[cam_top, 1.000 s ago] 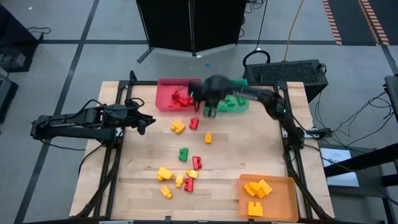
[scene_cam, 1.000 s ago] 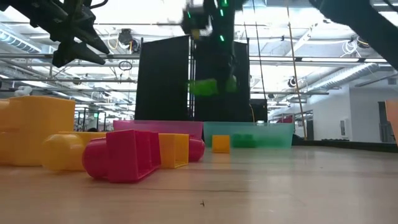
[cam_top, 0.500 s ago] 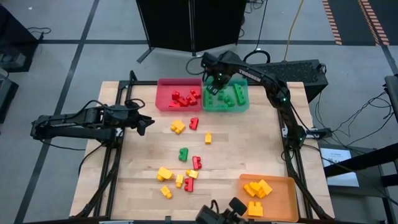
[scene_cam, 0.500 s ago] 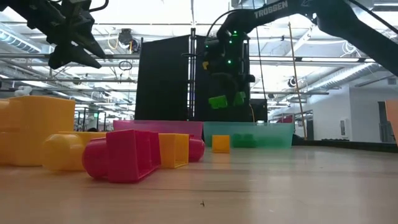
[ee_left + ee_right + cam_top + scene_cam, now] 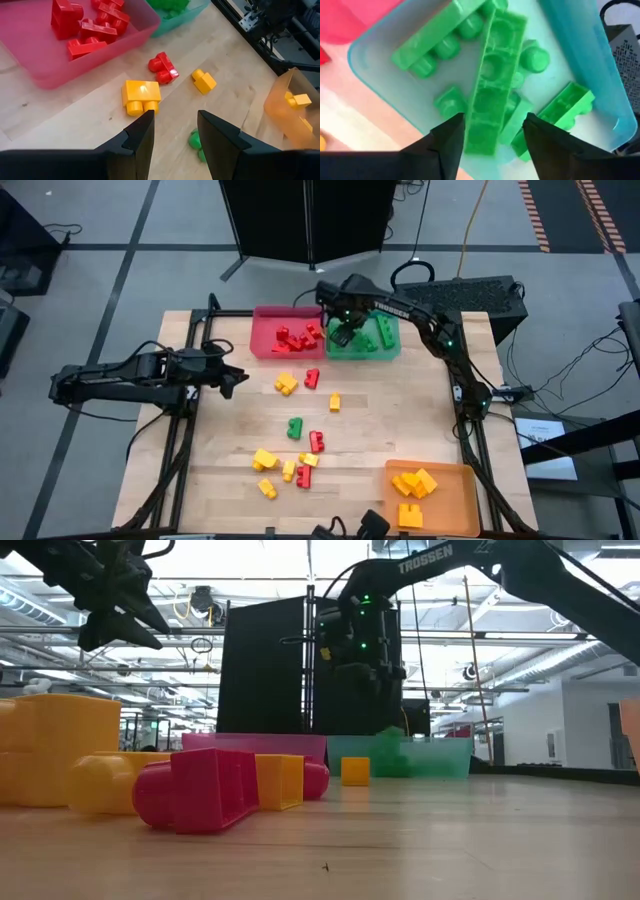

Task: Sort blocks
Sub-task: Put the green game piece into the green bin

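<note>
My right gripper (image 5: 343, 330) (image 5: 495, 134) hangs open above the teal tray (image 5: 392, 350), touching nothing. Below it in the right wrist view lie several green bricks, among them a long one (image 5: 492, 95) lying tilted across others. One green brick (image 5: 388, 737) shows above the tray's rim in the low view. My left gripper (image 5: 240, 380) (image 5: 175, 131) waits open above the table's left part. Loose red, yellow and green bricks (image 5: 294, 428) lie on the table's middle; red ones (image 5: 295, 335) sit in the red tray.
The red tray (image 5: 262, 345) stands beside the teal one at the far edge. The orange tray (image 5: 455, 510) with yellow bricks is at the near right corner. A yellow and red cluster (image 5: 285, 465) lies near the near edge. A black cabinet (image 5: 265, 670) stands behind the table.
My right gripper carried a green brick from above where the red and teal trays meet, over the teal tray, and came lower. It has let go, and the brick has fallen into the teal tray among the other green ones.
</note>
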Controlling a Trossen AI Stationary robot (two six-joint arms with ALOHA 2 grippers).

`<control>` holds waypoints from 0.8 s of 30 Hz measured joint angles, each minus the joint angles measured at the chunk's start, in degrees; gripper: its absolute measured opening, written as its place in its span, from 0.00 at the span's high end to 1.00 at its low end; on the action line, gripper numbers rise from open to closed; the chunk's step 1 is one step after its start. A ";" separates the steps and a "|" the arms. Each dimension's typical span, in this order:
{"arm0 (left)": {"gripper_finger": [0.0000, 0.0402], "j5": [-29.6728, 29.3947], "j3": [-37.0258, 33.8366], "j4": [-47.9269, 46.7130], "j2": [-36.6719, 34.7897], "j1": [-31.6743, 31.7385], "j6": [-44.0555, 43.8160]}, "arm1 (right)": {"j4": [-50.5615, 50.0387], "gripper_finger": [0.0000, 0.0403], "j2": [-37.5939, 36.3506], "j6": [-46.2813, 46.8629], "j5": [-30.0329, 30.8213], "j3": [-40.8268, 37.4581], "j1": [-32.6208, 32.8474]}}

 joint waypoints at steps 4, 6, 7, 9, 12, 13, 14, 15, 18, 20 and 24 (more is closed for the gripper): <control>0.62 0.50 0.00 0.02 0.00 0.00 0.98 | -0.29 0.46 -0.05 -2.75 5.76 0.02 2.86; 0.62 0.50 0.00 0.05 0.00 0.00 1.01 | -0.97 0.45 -0.25 -3.70 7.98 0.02 4.97; 0.62 0.50 0.00 0.05 0.00 0.00 1.02 | -1.17 0.45 -0.38 -3.73 8.10 0.02 6.07; 0.62 0.52 0.00 0.07 0.00 0.00 1.03 | -1.31 0.45 -0.62 -3.40 6.62 0.02 8.64; 0.62 0.52 0.00 0.07 0.00 0.00 1.03 | -0.09 0.45 -1.01 -4.02 2.45 0.02 14.20; 0.62 0.50 0.00 0.07 0.00 0.00 1.08 | 1.07 0.45 -1.09 -4.80 0.49 0.02 16.53; 0.62 0.47 0.00 0.07 0.00 0.00 1.06 | 2.42 0.45 -1.11 -5.74 -1.71 0.02 18.85; 0.62 0.47 0.00 0.07 0.00 0.00 1.06 | 4.04 0.45 -1.11 -6.82 -3.96 0.02 21.14; 0.62 0.45 0.00 0.07 0.00 0.00 1.06 | 10.81 0.45 -1.05 -13.85 -9.28 0.02 27.84; 0.62 0.43 0.00 0.09 0.00 0.00 1.06 | 16.31 0.45 -0.74 -20.84 -9.35 0.04 31.74; 0.62 0.40 0.00 0.09 0.00 0.00 1.06 | 26.38 0.45 0.34 -32.05 -7.83 0.02 36.42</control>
